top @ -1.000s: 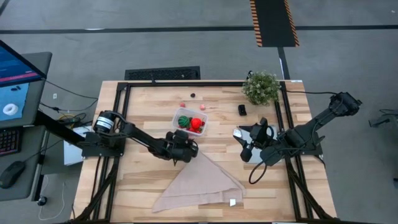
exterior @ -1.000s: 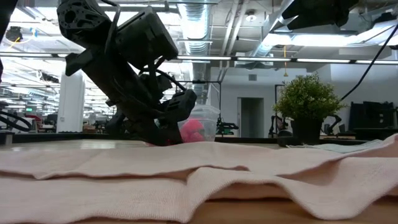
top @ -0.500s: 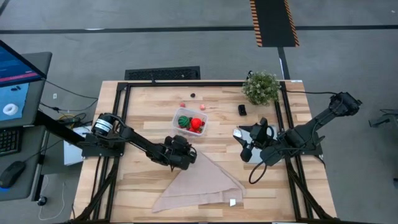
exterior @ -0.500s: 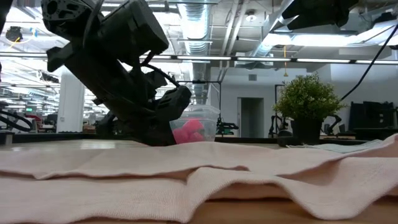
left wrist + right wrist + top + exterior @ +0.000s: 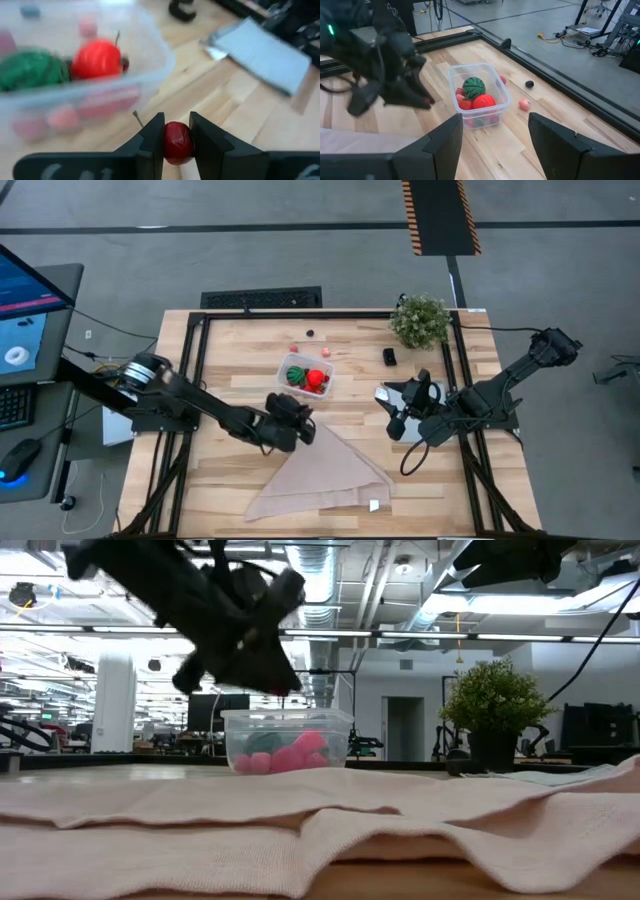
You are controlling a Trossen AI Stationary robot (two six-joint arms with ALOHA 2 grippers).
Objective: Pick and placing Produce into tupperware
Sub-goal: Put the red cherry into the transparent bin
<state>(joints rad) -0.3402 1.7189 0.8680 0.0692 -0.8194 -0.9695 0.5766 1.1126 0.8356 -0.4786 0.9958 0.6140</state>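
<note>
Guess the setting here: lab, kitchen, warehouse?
Most likely a robotics lab in an open industrial office: exposed ceiling ducts and strip lights, a wooden bench in a black frame, and an operator monitor with keyboard beside it.

Even, bright overhead light; shadows on the surface (image 5: 240,340) soft and short. Low view: ceiling strip lights (image 5: 440,636) glare, left arm (image 5: 215,610) motion-blurred. Left wrist view: tub (image 5: 85,95) and grey panel (image 5: 265,52) out of focus, only the held red piece (image 5: 177,141) sharp. Right wrist view: left arm smeared.
</note>
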